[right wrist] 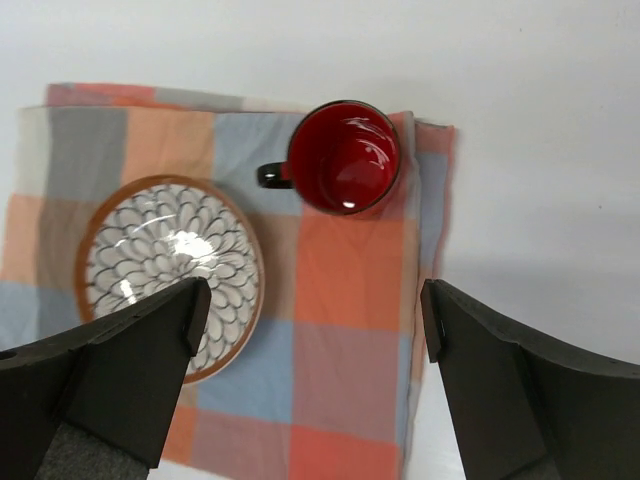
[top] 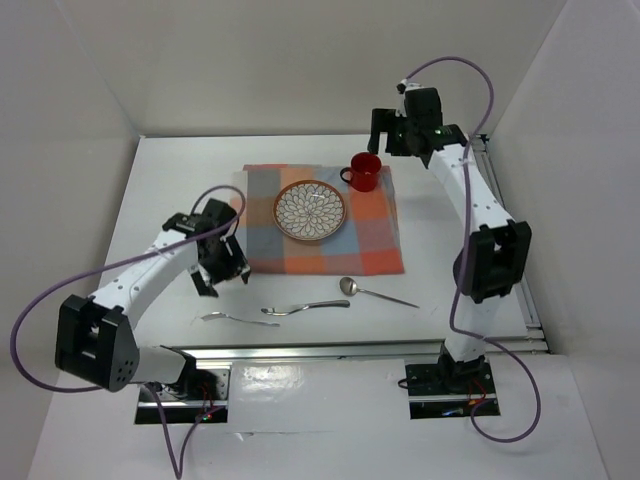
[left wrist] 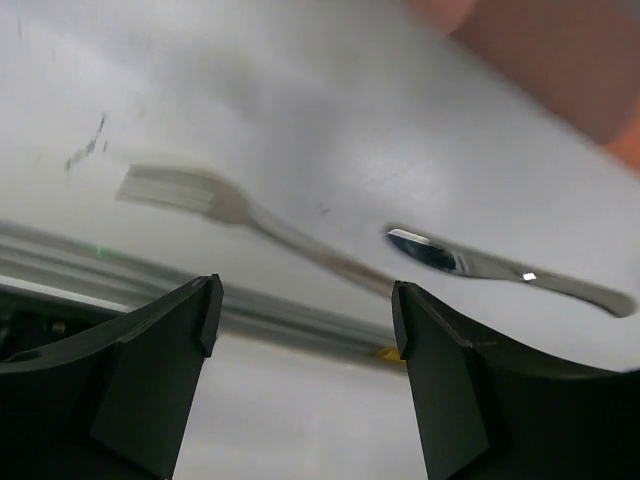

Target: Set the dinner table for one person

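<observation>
Worktop [top: 160, 190] is carrying the fork [left wrist: 185, 190] near its rail edge, lying lengthwise along that edge, just nearward of my left fingers [left wrist: 150, 380], which are standing wide; my right fingers [right wrist: 120, 370], also wide, are hovering over the mug [right wrist: 345, 155].

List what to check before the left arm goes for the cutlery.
1. The left gripper is open and empty: ok.
2. The right gripper is open, hanging clear above the mug: ok.
3. The plate lies on the cloth: ok.
4. The mug stands upright on the cloth, beside the plate: ok.
5. Cutlery set beside the plate: not ok. The fork, spoon and third utensil lie on the bare table, on the near side of the cloth.
6. Fork centred under the left gripper: cannot tell.
</observation>
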Robot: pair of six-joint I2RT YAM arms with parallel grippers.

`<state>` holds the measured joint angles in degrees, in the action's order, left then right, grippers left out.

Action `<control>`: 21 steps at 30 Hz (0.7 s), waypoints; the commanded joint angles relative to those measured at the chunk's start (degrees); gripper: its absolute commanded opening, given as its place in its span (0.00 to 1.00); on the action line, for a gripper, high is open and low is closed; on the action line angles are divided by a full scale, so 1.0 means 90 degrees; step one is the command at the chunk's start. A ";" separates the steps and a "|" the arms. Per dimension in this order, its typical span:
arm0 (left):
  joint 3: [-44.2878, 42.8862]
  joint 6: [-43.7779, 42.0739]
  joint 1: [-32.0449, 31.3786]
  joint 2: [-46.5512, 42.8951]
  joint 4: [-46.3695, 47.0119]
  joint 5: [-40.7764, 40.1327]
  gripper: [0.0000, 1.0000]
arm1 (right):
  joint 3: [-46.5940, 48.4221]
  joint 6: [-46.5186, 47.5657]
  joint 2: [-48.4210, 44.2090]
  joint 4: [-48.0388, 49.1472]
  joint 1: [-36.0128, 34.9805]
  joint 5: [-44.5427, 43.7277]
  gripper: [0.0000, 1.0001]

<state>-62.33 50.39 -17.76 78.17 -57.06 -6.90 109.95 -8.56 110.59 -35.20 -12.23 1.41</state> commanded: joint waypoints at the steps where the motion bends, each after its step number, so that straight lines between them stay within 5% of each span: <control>1: 0.1004 0.1343 -0.0029 -0.0588 -0.0106 0.0501 0.86 | -0.0604 -0.0270 -0.0831 0.0542 -0.0106 0.0293 1.00; 8: 0.2509 0.2262 -0.0087 -0.1742 0.0927 0.0776 0.81 | -0.1406 -0.0270 -0.1252 0.0610 -0.0253 0.0507 0.99; 21: 0.3184 0.2780 -0.0205 -0.1215 0.1808 0.0894 0.75 | -0.1729 -0.0270 -0.1447 0.0610 -0.0262 0.0449 0.97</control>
<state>-34.63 72.75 -19.33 67.31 -42.19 0.82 95.15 -10.70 100.07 -31.73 -14.61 5.41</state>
